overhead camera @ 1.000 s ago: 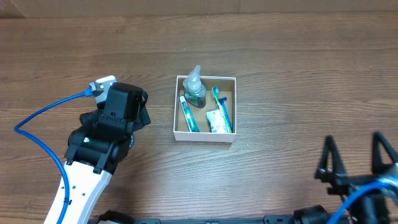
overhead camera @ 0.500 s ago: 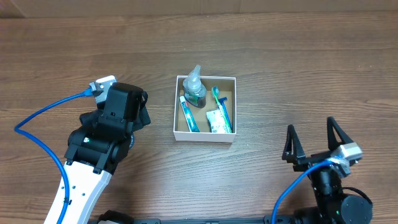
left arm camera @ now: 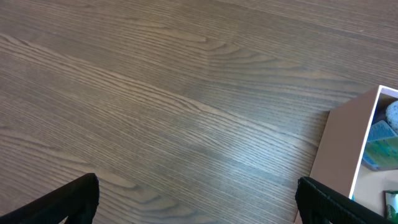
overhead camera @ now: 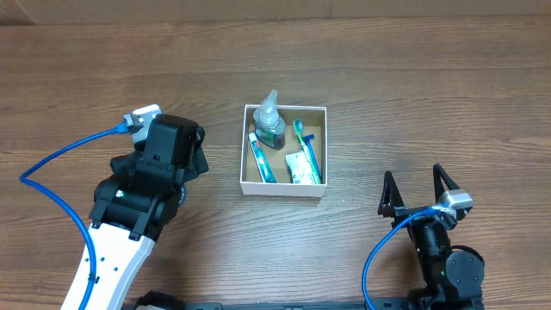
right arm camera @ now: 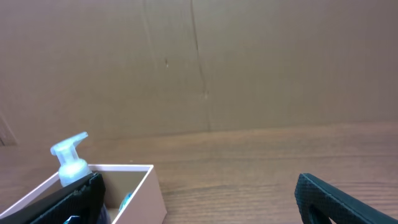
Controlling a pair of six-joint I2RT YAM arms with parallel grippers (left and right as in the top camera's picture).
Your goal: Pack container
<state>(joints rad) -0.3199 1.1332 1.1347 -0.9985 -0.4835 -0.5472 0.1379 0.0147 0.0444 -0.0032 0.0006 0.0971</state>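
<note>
The container point(overhead camera: 246, 146), a small white-walled cardboard box with a brown inside, sits mid-table. It holds a clear pump bottle point(overhead camera: 269, 121), a toothpaste tube point(overhead camera: 262, 158), a green toothbrush point(overhead camera: 306, 150) and a small packet point(overhead camera: 299, 169). My left gripper point(left arm camera: 198, 202) is open and empty over bare wood left of the container point(left arm camera: 346, 148). My right gripper point(overhead camera: 418, 197) is open and empty at the front right, apart from the box. In the right wrist view the box point(right arm camera: 134, 184) and pump head point(right arm camera: 69, 154) show at lower left, beyond the open fingers point(right arm camera: 199, 202).
The left arm's body point(overhead camera: 151, 176) and blue cable point(overhead camera: 60, 155) lie left of the box. A cardboard wall point(right arm camera: 199, 62) stands behind the table's far edge.
My right arm has come in from the bottom right corner, moving left and toward the box, fingers open throughout. The left arm and the box contents have not moved.
</note>
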